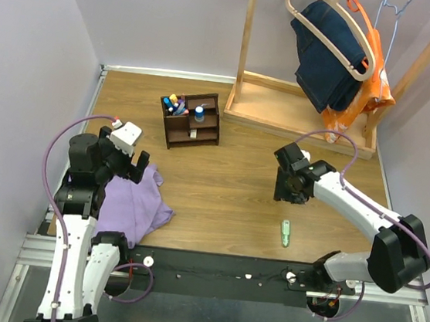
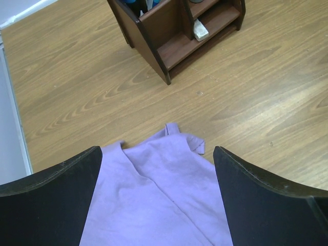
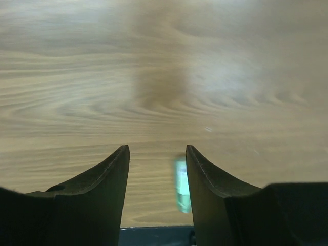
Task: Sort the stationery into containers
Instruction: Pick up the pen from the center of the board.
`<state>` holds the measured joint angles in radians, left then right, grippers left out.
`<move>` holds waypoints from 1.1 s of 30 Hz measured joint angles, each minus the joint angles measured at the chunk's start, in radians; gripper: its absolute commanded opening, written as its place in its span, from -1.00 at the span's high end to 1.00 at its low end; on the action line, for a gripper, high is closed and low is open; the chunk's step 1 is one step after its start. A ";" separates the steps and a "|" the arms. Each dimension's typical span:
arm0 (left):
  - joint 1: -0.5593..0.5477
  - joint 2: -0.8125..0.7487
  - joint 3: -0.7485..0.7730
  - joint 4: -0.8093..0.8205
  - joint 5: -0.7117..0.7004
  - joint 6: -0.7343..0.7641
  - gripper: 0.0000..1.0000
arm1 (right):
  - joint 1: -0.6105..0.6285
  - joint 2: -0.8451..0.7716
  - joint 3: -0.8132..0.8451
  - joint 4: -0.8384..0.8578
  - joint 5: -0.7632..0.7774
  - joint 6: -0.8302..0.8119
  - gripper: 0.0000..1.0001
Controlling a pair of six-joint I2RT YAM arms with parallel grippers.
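Note:
The dark brown organiser [image 1: 192,121] stands at the back of the table with several pens and markers [image 1: 176,104] and a blue-grey cylinder [image 1: 199,113] in its top compartments. It also shows in the left wrist view [image 2: 169,36]. A pale green piece [image 1: 285,233] lies on the table near the front edge; in the right wrist view it [image 3: 181,185] is blurred, just inside the right finger. My right gripper [image 1: 283,190] is open and empty above the table, behind the green piece. My left gripper [image 1: 141,167] is open and empty over a purple cloth [image 2: 154,200].
The purple cloth [image 1: 132,202] lies at the front left under the left arm. A large light wooden rack base [image 1: 298,112] with hanging clothes [image 1: 332,54] stands at the back right. A black rail [image 1: 218,266] runs along the table's front edge.

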<state>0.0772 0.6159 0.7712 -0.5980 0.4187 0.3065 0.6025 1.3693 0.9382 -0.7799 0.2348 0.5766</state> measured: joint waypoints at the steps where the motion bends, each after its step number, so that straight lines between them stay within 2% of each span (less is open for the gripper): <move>1: -0.001 0.013 0.010 -0.004 0.003 0.000 -0.97 | -0.021 -0.004 -0.014 -0.021 0.006 0.013 -0.17; 2: -0.001 0.021 0.016 -0.005 0.004 0.000 -0.97 | -0.041 -0.012 -0.032 -0.047 0.010 0.034 -0.22; 7: -0.001 0.103 0.045 -0.010 0.004 0.003 -0.97 | -0.079 -0.065 -0.083 -0.136 -0.024 0.082 -0.22; 16: -0.001 0.214 0.064 0.018 -0.010 0.005 -0.97 | -0.090 -0.116 -0.153 -0.166 -0.109 0.113 -0.16; 20: -0.001 0.241 0.072 0.047 -0.026 0.013 -0.97 | -0.084 -0.113 -0.200 -0.174 -0.153 0.122 -0.07; 21: -0.001 0.242 0.072 0.051 -0.029 0.016 -0.97 | -0.083 -0.111 -0.205 -0.177 -0.159 0.126 0.02; 24: -0.001 0.248 0.072 0.065 -0.037 0.022 -0.97 | -0.065 -0.108 -0.214 -0.180 -0.180 0.131 0.11; 33: -0.001 0.256 0.068 0.114 -0.045 0.022 -0.97 | -0.024 -0.059 -0.249 -0.164 -0.227 0.131 0.10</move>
<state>0.0765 0.8719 0.8394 -0.4835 0.3733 0.3283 0.5781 1.3106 0.6891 -0.9443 0.0074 0.7078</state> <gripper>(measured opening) 0.987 0.441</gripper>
